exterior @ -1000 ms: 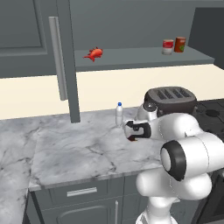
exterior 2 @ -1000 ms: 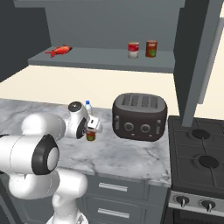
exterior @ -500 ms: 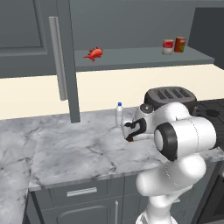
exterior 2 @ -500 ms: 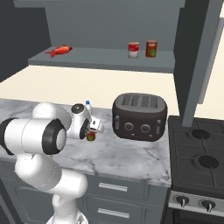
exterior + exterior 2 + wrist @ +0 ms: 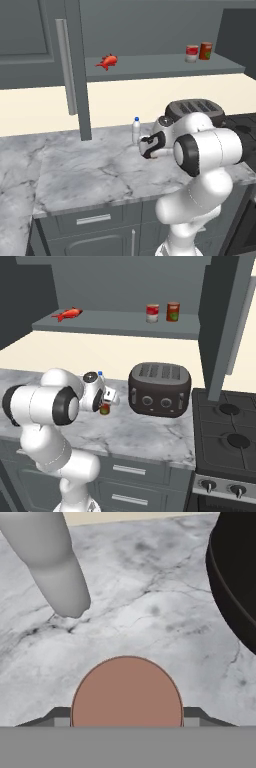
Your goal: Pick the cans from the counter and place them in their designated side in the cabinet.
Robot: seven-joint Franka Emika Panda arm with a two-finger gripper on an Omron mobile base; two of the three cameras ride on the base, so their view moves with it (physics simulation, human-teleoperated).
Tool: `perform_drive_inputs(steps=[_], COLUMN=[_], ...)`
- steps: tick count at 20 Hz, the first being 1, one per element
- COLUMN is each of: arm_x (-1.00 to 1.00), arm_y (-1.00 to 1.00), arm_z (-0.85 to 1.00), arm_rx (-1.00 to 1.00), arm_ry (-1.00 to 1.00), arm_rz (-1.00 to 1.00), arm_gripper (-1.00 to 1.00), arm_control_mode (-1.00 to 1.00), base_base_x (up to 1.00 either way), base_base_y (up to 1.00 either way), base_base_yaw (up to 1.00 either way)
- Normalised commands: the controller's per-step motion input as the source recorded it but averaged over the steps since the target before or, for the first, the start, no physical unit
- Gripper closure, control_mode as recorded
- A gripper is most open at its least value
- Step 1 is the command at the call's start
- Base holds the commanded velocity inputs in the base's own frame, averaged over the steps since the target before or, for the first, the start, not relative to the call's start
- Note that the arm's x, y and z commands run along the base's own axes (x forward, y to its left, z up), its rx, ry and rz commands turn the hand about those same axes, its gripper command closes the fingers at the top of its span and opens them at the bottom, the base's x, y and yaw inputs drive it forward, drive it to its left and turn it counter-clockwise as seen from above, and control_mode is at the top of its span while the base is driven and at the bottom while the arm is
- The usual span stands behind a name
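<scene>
A dark red can (image 5: 104, 409) with a green patch stands on the marble counter (image 5: 85, 175) between the bottle and the toaster. My gripper (image 5: 148, 148) (image 5: 105, 405) is low over it, pointing down. In the hand view the can's round brownish top (image 5: 127, 697) sits between my gripper's (image 5: 127, 718) two dark tips, which touch its sides. On the cabinet shelf (image 5: 115, 326) a cream-white can (image 5: 152, 313) (image 5: 191, 53) with a red band stands next to an orange-red can (image 5: 173, 311) (image 5: 206, 50).
A small clear bottle (image 5: 136, 131) (image 5: 57, 567) with a blue cap stands just left of the gripper. A dark toaster (image 5: 160, 388) (image 5: 200, 107) (image 5: 235, 577) sits close on the right, with a stove (image 5: 227, 426) beyond. A red toy (image 5: 107, 61) lies on the shelf. The open door (image 5: 77, 65) hangs left.
The arm's elbow has swung round and upward, while the gripper has stayed over the red can, shifting only slightly left. The can, bottle and toaster have not moved.
</scene>
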Motion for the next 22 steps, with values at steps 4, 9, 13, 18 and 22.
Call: perform_drive_inputs(steps=[4, 9, 13, 18, 22], arm_x=[0.0, 0.0, 0.0, 0.0, 0.0], arm_y=[-0.05, -0.2, -0.22, -0.17, -0.09], arm_z=[0.18, 0.28, 0.35, 0.36, 0.35], arm_rx=[0.0, 0.02, 0.03, 0.04, 0.03], arm_ry=[-0.01, 0.0, -0.01, -0.02, -0.02], arm_rz=[-0.01, -0.01, 0.0, 0.0, 0.0], arm_gripper=[1.0, 1.0, 1.0, 1.0, 1.0], arm_control_mode=[-1.0, -1.0, -1.0, -1.0, -1.0], base_base_x=[0.0, 0.0, 0.0, 0.0, 0.0], base_base_y=[0.0, 0.0, 0.0, 0.0, 0.0], base_base_yaw=[0.0, 0.0, 0.0, 0.0, 0.0])
